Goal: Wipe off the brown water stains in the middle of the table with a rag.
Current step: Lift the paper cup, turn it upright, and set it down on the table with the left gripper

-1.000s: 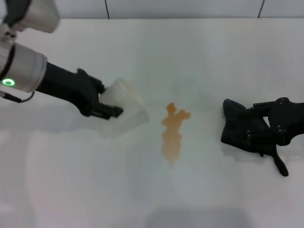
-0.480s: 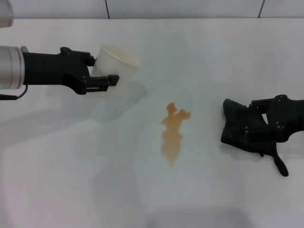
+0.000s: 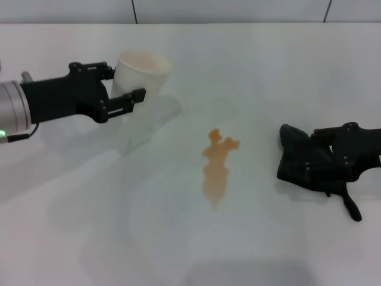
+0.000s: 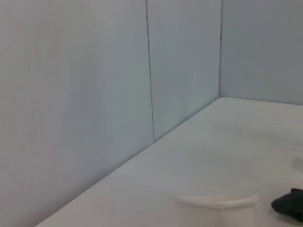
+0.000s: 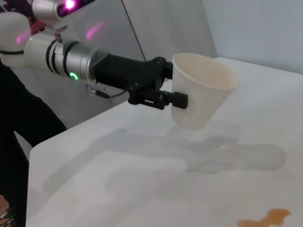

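Observation:
The brown water stains [image 3: 215,167] lie as an orange-brown blotch mid-table, also low in the right wrist view [image 5: 262,218]. The dark rag [image 3: 300,159] is bunched on the white table [image 3: 178,244] to the stain's right, its tail [image 3: 351,208] trailing toward the front. My right gripper [image 3: 333,164] hovers above the rag's right side, black against black. My left gripper [image 3: 126,81] is at the back left, above the table, shut on a white paper cup [image 3: 140,74] that is nearly upright [image 5: 201,92].
The grey wall with panel seams [image 3: 134,11] runs along the table's far edge. The cup's rim [image 4: 215,202] shows in the left wrist view. The cup and left arm throw faint shadows [image 3: 149,128] on the tabletop left of the stain.
My left gripper has carried the cup up and back, away from the stain, turning it from tipped over to nearly upright. The right gripper and rag have hardly moved.

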`<state>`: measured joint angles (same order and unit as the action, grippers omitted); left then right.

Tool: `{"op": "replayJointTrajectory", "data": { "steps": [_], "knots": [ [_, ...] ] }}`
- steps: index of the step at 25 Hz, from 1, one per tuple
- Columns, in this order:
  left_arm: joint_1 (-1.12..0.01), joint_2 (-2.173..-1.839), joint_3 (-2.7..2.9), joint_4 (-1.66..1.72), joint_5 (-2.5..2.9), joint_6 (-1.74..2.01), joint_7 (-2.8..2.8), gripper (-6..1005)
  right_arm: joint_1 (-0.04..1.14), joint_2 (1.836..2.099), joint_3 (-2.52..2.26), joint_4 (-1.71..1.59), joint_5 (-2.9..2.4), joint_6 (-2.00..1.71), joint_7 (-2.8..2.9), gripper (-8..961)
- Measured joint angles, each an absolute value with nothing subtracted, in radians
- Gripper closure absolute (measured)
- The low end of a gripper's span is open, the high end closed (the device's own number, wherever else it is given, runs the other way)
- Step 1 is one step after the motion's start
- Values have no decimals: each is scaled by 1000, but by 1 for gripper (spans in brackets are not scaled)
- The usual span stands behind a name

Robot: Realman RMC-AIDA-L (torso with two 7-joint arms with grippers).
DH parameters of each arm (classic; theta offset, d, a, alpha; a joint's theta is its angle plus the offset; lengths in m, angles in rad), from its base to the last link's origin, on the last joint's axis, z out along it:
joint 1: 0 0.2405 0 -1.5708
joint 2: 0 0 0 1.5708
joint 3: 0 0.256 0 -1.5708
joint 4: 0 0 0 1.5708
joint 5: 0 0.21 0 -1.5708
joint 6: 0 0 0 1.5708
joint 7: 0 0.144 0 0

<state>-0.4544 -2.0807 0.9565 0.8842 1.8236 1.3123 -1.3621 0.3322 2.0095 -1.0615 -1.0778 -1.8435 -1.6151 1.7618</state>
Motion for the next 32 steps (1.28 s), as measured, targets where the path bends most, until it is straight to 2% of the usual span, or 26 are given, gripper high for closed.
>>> {"op": "replayJointTrajectory", "data": {
  "steps": [12, 32],
  "knots": [
    [-436, -2080, 949, 690, 1709, 1253, -1087, 444, 345, 2010, -1063, -1061, -1849, -1589, 1729, 320],
    [-435, -2084, 954, 576, 1692, 1177, -944, 443, 350, 2010, -1077, -1058, -1866, -1553, 1691, 319]
  ]
}}
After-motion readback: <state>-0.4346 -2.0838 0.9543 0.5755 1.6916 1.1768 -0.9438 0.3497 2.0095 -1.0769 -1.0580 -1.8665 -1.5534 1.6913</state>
